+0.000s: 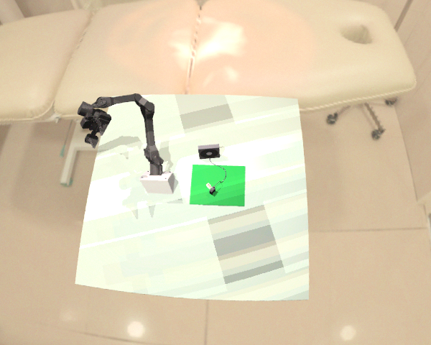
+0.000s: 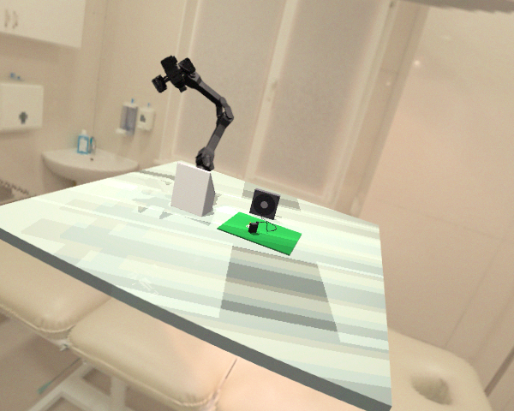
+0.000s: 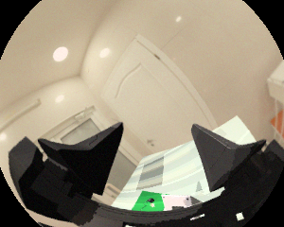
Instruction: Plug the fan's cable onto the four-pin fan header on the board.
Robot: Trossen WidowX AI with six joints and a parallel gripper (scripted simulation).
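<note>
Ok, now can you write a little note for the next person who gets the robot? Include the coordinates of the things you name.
Gripper (image 3: 159, 127): open, nothing in it, up away from the board.
Fan (image 1: 208, 151) (image 2: 264, 204): standing beside the green board (image 1: 234, 192) (image 2: 283, 242) (image 3: 141, 202).
Plug (image 1: 212, 190) (image 2: 253, 227): over the board, on the cable's end.
Now: hand is clear.
Left: check whether the plug is fully down; I can't tell from here.

We're seeing the plug (image 1: 212, 190) (image 2: 253, 227) too small to tell if it's fully down; its dark body's hiding the header pins. In the wrist view, black surround's cutting off the gripper's (image 3: 157, 125) outer parts, & the board's (image 3: 143, 202) lower edge is getting hidden.
</note>
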